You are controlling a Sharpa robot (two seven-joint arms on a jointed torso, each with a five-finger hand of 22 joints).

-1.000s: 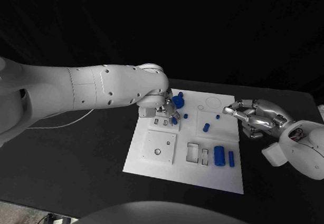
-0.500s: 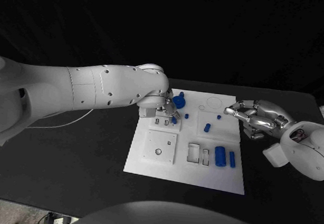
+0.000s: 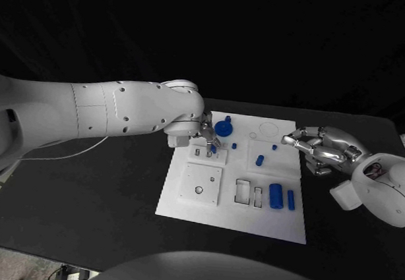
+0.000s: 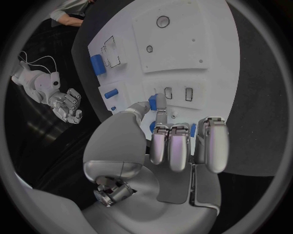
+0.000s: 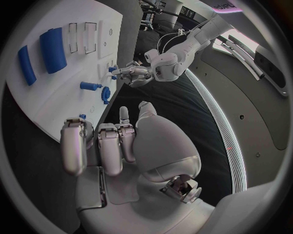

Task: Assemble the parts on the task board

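The left hand (image 3: 206,139) pinches a small blue part (image 4: 153,102) over the task board (image 3: 187,203). A tilt could jam it. The right hand (image 3: 318,146) is curled, holding nothing.

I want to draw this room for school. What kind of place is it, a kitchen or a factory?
Probably a robot test lab, not a kitchen. A flat white task board with small blue plastic parts lies on a plain black table, and two silver many-fingered robot hands work over it.

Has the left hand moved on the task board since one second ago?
Yes, a little. The left hand has drawn back toward the left edge of the task board, uncovering more of the round blue part. The board itself has not moved.
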